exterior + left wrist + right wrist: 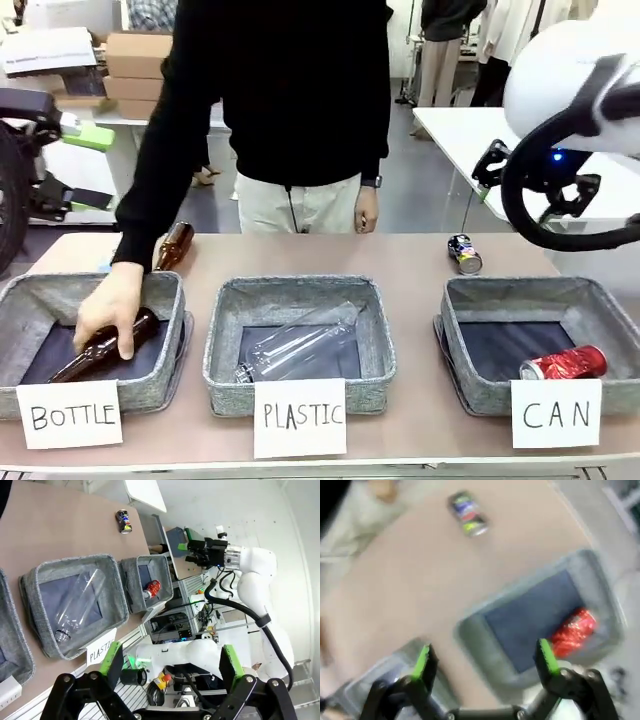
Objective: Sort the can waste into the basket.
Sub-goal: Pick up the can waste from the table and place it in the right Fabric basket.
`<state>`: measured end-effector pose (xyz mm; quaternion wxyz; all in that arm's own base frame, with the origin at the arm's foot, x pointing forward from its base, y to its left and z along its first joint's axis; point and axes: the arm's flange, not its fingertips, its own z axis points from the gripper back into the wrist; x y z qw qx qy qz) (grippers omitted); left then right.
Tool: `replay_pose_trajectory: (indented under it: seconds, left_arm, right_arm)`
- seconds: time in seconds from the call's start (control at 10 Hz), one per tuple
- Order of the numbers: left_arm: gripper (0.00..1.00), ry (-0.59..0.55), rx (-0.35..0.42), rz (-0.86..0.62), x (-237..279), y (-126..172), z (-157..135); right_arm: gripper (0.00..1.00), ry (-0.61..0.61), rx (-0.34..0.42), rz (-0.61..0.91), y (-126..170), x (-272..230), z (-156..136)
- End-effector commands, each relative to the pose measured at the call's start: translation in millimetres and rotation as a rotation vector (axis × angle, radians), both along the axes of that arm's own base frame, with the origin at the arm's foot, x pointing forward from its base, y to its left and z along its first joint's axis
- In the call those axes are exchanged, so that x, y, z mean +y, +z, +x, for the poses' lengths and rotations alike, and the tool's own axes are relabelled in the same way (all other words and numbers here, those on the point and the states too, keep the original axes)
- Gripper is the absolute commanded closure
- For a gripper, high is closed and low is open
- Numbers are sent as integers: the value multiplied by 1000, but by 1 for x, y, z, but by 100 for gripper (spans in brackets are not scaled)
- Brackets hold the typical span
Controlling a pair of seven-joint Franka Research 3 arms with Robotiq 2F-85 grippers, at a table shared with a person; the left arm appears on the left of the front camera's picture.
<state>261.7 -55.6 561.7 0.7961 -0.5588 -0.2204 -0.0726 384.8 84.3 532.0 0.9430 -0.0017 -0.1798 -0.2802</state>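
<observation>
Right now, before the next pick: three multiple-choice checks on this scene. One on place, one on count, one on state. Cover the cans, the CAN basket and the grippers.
1. The small dark blue-black metal drink can lies:
A. on the table, behind the grey woven-fabric basket marked CAN
B. inside that basket
C. off the table

2. Cans inside that basket:
A. none
B. two
C. one

3. The left gripper and right gripper are:
A. both shut
B. both open and empty
C. one open, one holding a can

Answers:
1 A, because the front view shows it on its side on bare tabletop past the basket's far rim.
2 C, because the crumpled red metal can is the only one lying on the dark lining.
3 B, because each wrist view shows the green pads wide apart with nothing between them.
</observation>
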Motion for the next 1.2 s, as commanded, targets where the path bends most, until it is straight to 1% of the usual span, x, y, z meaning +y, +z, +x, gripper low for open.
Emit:
replay_pose_trajectory:
  seconds: [0.0, 0.2, 0.3, 0.4, 0.5, 0.6, 0.7, 0.8, 0.9, 1.0, 1.1]
  left_arm:
    - [0, -5, -2, -16, -1, 2, -1]
    - [0, -5, -2, -16, -1, 2, -1]
    - [0, -5, -2, -16, -1, 2, -1]
    - [0, -5, -2, -16, -1, 2, -1]
    - [0, -5, -2, -16, -1, 2, -1]
    - [0, -5, -2, -16, -1, 2, -1]
    - [0, -5, -2, -16, -1, 2, -1]
    - [0, -5, -2, -16, -1, 2, -1]
    - [0, -5, -2, -16, -1, 2, -1]
    - [0, -5, -2, -16, -1, 2, -1]
    - [0, -5, -2, -16, -1, 2, -1]
  right_arm:
    - [0, 56, -79, 125, 10, 14, -9]
    - [0, 56, -79, 125, 10, 14, -9]
    - [0, 26, -11, 34, 5, 3, 0]
    - [0, 60, 11, -72, -7, 5, 44]
    - [0, 116, 53, -78, -21, 1, 86]
    - [0, 110, 90, -114, -43, -5, 126]
    - [0, 161, 77, -114, -68, -10, 155]
    - [0, 187, 55, -138, -95, -10, 176]
    - [0, 221, 51, -140, -121, -8, 191]
    - [0, 287, 36, -75, -142, -3, 203]
    - [0, 295, 20, -40, -159, 3, 212]
